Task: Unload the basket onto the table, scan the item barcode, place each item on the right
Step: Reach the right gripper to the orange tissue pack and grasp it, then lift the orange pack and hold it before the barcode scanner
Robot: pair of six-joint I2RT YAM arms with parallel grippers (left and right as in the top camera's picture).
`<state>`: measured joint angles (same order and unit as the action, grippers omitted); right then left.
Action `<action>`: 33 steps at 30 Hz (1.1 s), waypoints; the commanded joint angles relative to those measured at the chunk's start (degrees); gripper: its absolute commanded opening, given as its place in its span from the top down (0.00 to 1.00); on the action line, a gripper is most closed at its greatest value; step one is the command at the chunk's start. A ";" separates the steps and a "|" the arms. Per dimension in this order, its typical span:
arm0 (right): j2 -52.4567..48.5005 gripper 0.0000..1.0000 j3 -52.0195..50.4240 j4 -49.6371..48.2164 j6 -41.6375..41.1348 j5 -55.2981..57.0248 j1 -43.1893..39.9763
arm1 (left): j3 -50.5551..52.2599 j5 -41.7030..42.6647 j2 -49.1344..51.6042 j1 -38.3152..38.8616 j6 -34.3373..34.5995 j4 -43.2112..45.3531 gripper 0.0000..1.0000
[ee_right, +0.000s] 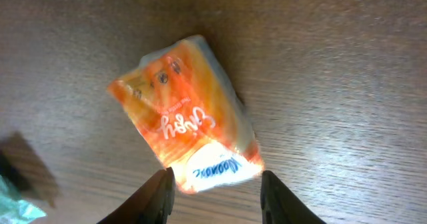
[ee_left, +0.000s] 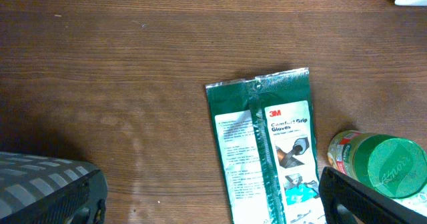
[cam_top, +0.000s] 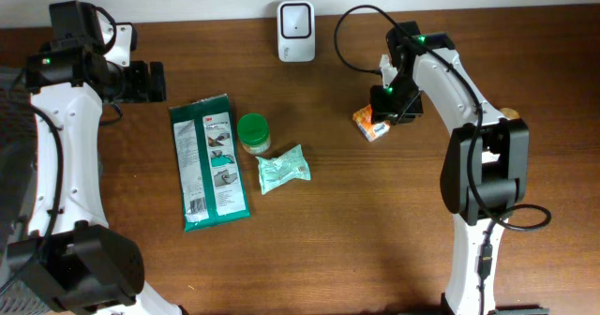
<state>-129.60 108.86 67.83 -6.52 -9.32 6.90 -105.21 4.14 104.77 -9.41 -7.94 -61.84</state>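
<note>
A small orange tissue packet (cam_top: 371, 123) lies on the wooden table at the right, in front of the white barcode scanner (cam_top: 295, 20) that stands at the back edge. My right gripper (cam_top: 386, 109) hangs just over the packet. In the right wrist view the packet (ee_right: 187, 121) lies flat, its white end between my right gripper's (ee_right: 215, 181) parted fingers, with a gap on the right side. My left gripper (cam_top: 155, 81) stands wide open at the far left, holding nothing. In the left wrist view the left gripper (ee_left: 210, 191) frames wood and part of a green glove pack.
A green 3M glove pack (cam_top: 210, 160), a green-lidded jar (cam_top: 253, 132) and a teal wipe packet (cam_top: 283, 168) lie left of centre. The left wrist view shows the glove pack (ee_left: 267, 144) and the jar (ee_left: 377, 164) close to the right finger.
</note>
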 commanded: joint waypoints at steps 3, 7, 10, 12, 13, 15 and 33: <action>-1.62 0.62 -0.35 1.25 -7.54 2.40 -1.18 | -0.26 0.81 0.44 -0.15 -0.94 0.04 0.01; -2.03 0.70 -3.17 -2.93 -4.17 -0.96 -1.40 | -0.26 0.81 0.44 -0.15 -0.94 0.04 0.01; -2.03 0.71 -5.62 -5.33 -3.37 -1.18 -1.40 | -0.26 0.81 0.44 -0.15 -0.96 0.04 0.01; -2.03 0.75 -8.70 -7.69 -3.39 -1.64 -1.40 | -0.26 0.81 0.44 -0.15 -0.94 0.04 0.01; -2.03 0.85 -9.14 -7.65 -3.41 -1.64 -1.36 | -0.26 0.81 0.44 -0.15 -0.94 0.04 0.01; -1.97 0.96 -8.98 -7.39 -5.07 -4.44 -1.38 | -0.26 0.81 0.44 -0.15 -0.94 0.04 0.01; 12.79 0.96 -2.03 17.84 22.12 -79.62 -6.64 | -0.26 0.81 0.44 -0.15 -0.96 0.07 0.01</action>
<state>-125.25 104.14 83.92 14.94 -86.43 0.49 -105.21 4.12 104.77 -9.41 -7.94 -61.80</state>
